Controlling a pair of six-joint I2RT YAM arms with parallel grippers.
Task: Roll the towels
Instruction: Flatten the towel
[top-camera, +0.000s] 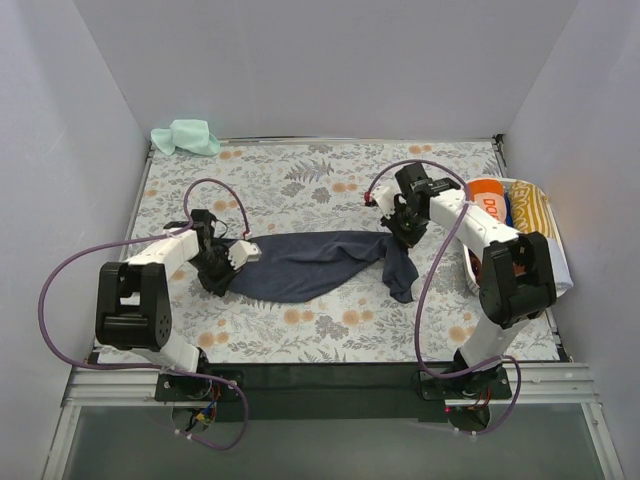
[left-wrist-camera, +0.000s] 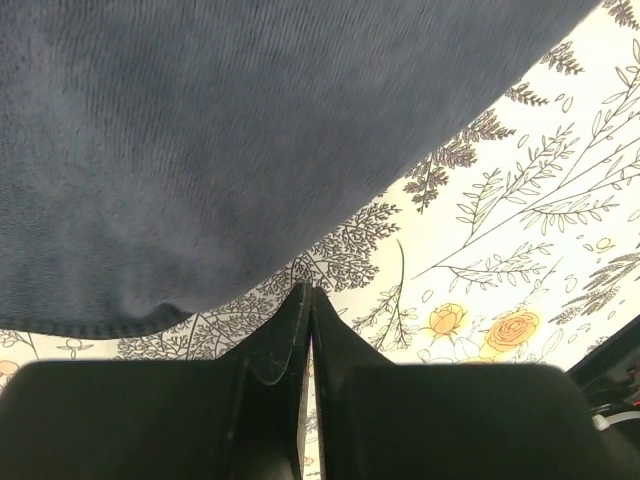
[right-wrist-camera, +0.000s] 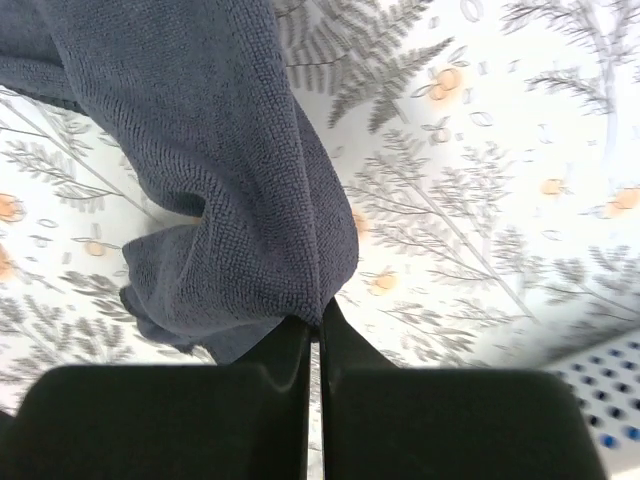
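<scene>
A dark navy towel (top-camera: 310, 262) lies stretched across the middle of the floral table covering. My right gripper (top-camera: 396, 232) is shut on its right end; in the right wrist view the cloth (right-wrist-camera: 230, 170) bunches at my fingertips (right-wrist-camera: 318, 318) and a corner hangs down. My left gripper (top-camera: 228, 262) sits at the towel's left end. In the left wrist view its jaws (left-wrist-camera: 308, 295) are shut just below the towel's hem (left-wrist-camera: 200, 160), with no cloth seen between them. A mint green towel (top-camera: 186, 137) lies crumpled at the back left corner.
A white oval basket (top-camera: 566, 262) stands at the right edge, holding an orange towel with white lettering (top-camera: 487, 203) and a yellow-striped one (top-camera: 536, 208). The floral covering (top-camera: 320, 330) spreads over the whole table. White walls close in the left, back and right.
</scene>
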